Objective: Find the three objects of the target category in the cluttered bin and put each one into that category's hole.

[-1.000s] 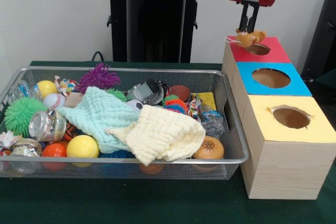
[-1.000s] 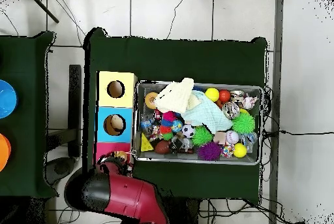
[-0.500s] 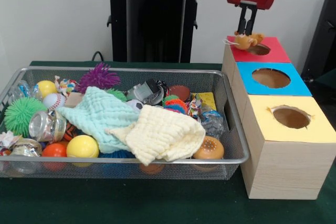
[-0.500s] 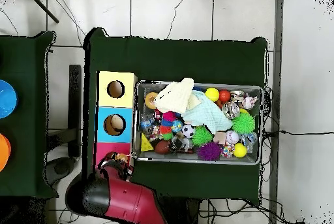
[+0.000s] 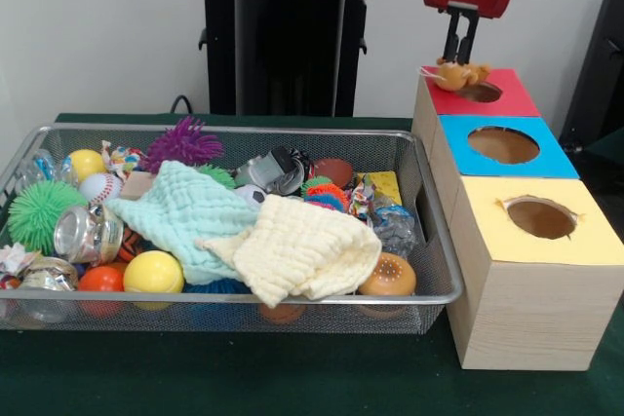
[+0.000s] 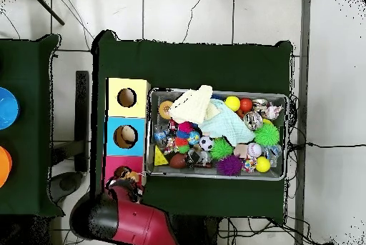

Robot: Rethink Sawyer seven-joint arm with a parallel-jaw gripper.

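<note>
Gripper (image 5: 460, 57) hangs directly above the red box (image 5: 507, 94), jaws clenched on a small tan toy (image 5: 458, 74) at the rim of its hole (image 5: 480, 93). Wire bin (image 5: 419, 231) alongside holds remaining clutter. No legible writing visible.

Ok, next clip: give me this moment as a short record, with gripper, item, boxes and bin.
gripper: gripper above the red box, shut on the toy
item: small tan toy at the edge of the red box's hole, under the gripper
boxes: red, blue box, yellow box in a row beside the bin
bin: wire bin full of balls, toys and two cloths
</note>
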